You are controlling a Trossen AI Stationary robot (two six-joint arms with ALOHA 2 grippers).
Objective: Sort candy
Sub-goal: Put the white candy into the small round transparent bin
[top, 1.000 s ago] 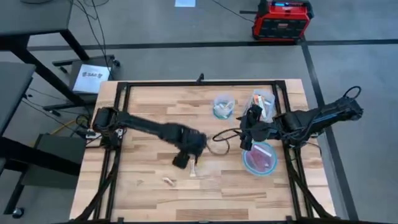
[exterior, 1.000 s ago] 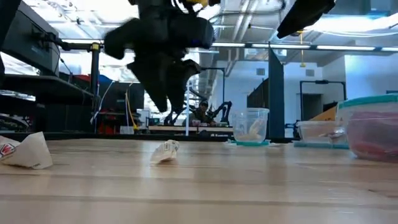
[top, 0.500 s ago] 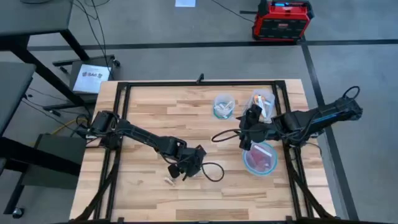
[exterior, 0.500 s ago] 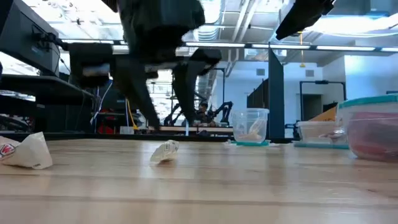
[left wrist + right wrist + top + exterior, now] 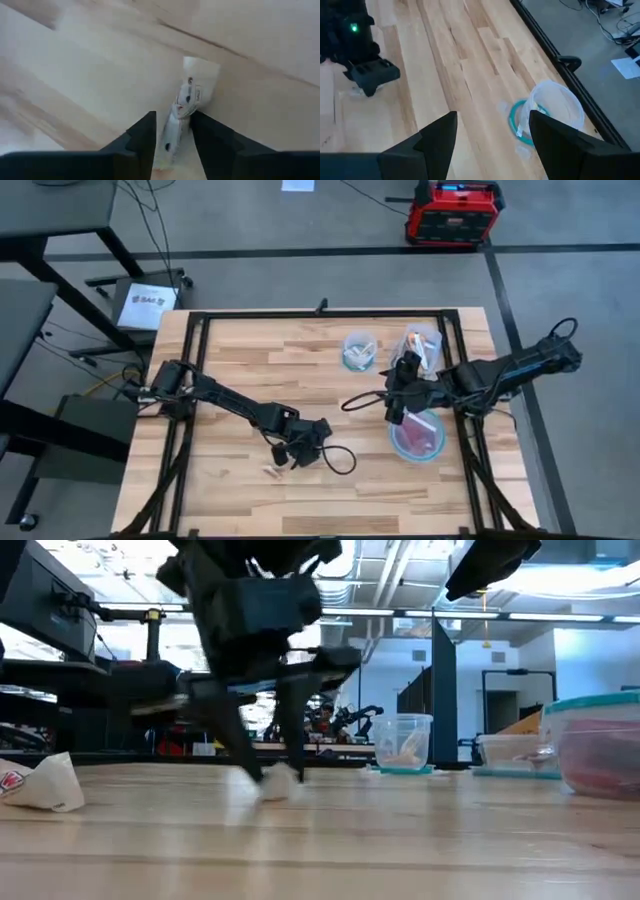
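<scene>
A pale silvery-white candy (image 5: 187, 97) lies on the wooden table (image 5: 240, 360), between the fingers of my left gripper (image 5: 300, 454), which points down and is shut on it. A second candy (image 5: 272, 471), white with red print, lies loose just left of it, nearer the front edge. My right gripper (image 5: 398, 405) hangs open above the table between three clear containers, holding nothing. My left gripper pinches the pale candy's long sides (image 5: 172, 132) between its two fingers, near one end of the wrapper. The fingers (image 5: 255, 765) come from above, pointing down, their tips at the tabletop. The candy lies flat on the table, its other end sticking out beyond the fingertips.
A clear cup (image 5: 358, 350) with pale candy and a clear container (image 5: 422, 345) with orange-white candy stand at the back right. A blue-rimmed container (image 5: 418, 435) with red candy sits nearer. A black frame (image 5: 190, 330) borders the table.
My left gripper has moved toward the table's near edge and come down onto the pale candy. Its fingers, spread wide half a second ago, have drawn together around the candy, which stays lying on the table.
</scene>
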